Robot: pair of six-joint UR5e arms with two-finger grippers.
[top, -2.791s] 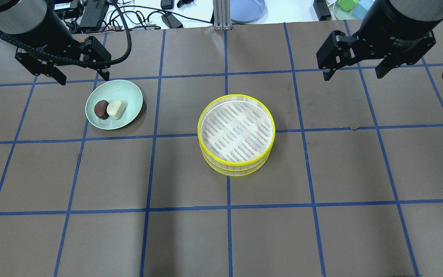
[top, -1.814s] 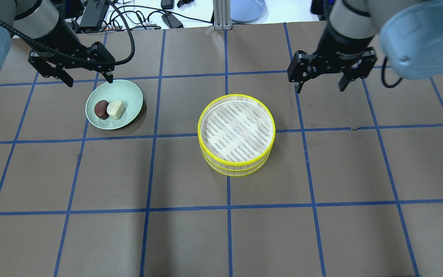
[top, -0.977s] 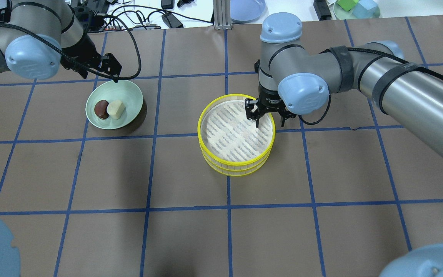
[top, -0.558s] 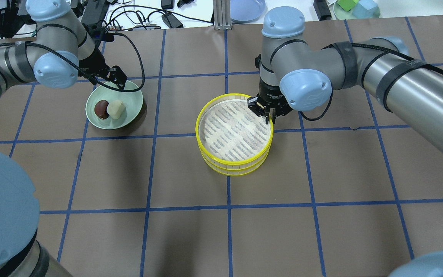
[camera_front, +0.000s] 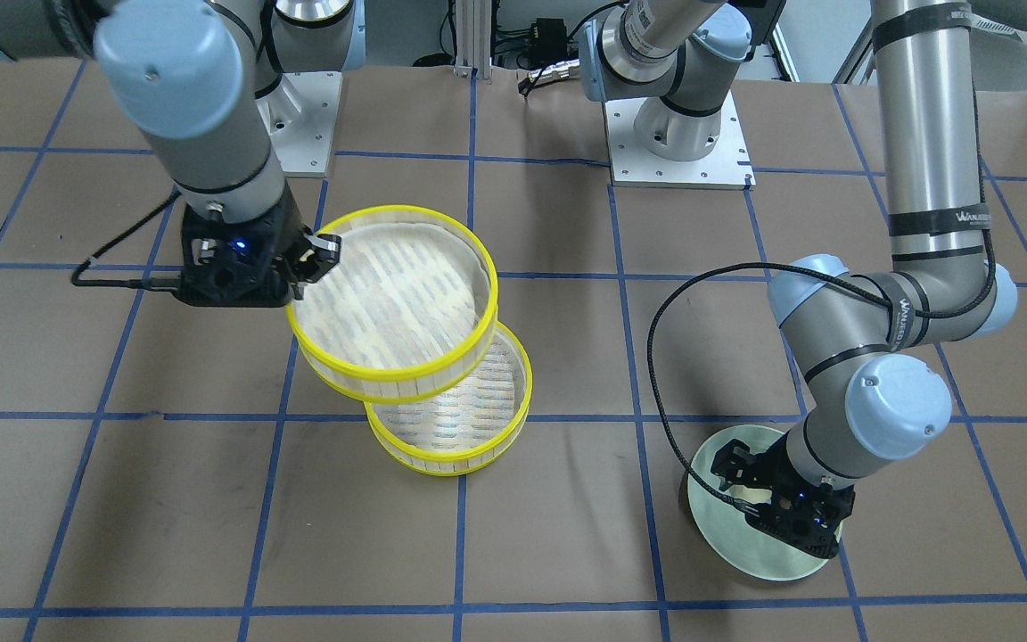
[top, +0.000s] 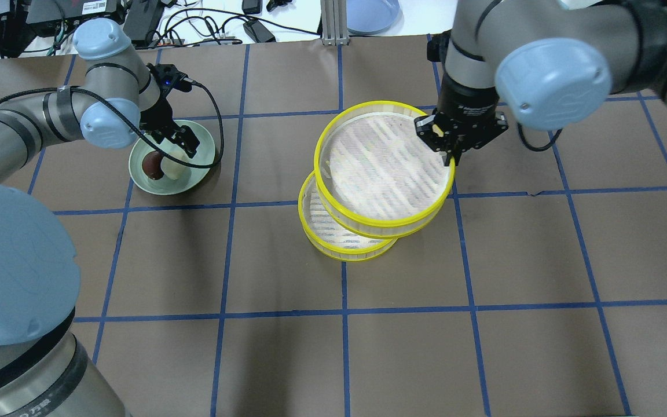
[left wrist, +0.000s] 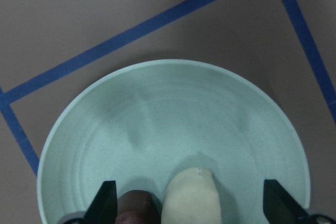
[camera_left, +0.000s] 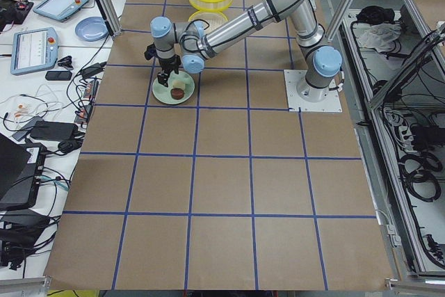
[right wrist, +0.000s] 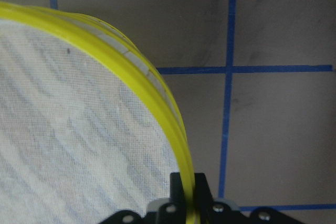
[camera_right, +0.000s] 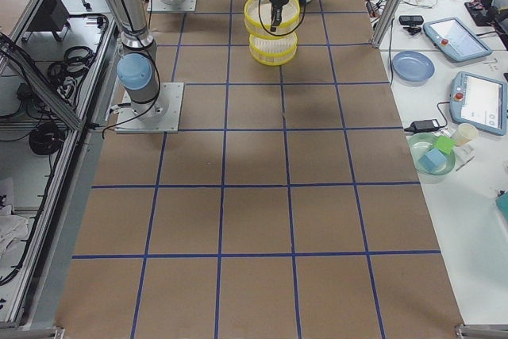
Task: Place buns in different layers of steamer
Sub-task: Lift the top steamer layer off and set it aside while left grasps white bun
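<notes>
A yellow-rimmed steamer has two layers. My right gripper (top: 452, 152) is shut on the rim of the top layer (top: 385, 165) and holds it lifted and shifted off the bottom layer (top: 333, 234), which stays on the table. In the right wrist view, the jaws pinch the yellow rim (right wrist: 157, 98). A brown bun (top: 151, 165) and a cream bun (top: 172, 169) lie in a pale green bowl (top: 203, 145). My left gripper (top: 174, 147) is open, low over the bowl. In the left wrist view, its fingers (left wrist: 105, 203) stand on either side of both buns (left wrist: 189, 198).
Cables and power adaptors (top: 148, 17) lie past the table's back edge, with a blue plate (top: 371, 14) beside them. A green dish of blocks (camera_right: 432, 152) sits on the side bench. The arms' base plates (camera_front: 678, 143) are at the robot's side of the table.
My right gripper came down, shut on the top layer's rim, then lifted it up and off to the back right. My left gripper moved down into the bowl over the buns.
</notes>
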